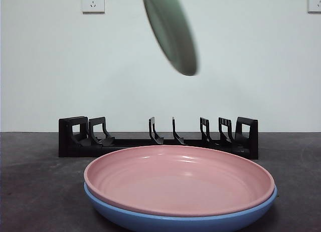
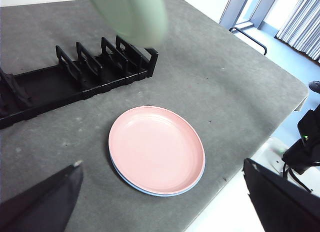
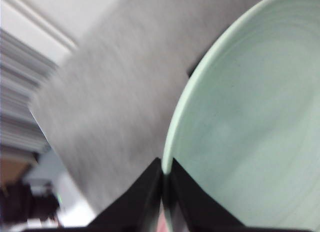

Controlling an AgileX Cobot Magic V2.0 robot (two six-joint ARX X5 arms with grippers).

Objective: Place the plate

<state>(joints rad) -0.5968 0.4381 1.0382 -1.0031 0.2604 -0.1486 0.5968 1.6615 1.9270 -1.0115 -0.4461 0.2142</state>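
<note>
A bare test room or lab — plain white wall [image 1: 241,66] with power sockets [image 1: 93,1], grey table [image 2: 225,91], curtained windows [image 2: 300,16].

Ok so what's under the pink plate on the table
A blue plate sits directly under the pink plate. Only its rim and outer wall show around the edge; the pink plate covers its inside, so whatever lies there cannot be seen.

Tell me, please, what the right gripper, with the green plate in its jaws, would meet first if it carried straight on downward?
Probably the pink plate: the green plate held by the right gripper hangs tilted above it. Depth is unclear, so it might instead meet the table beside the rack.
</note>
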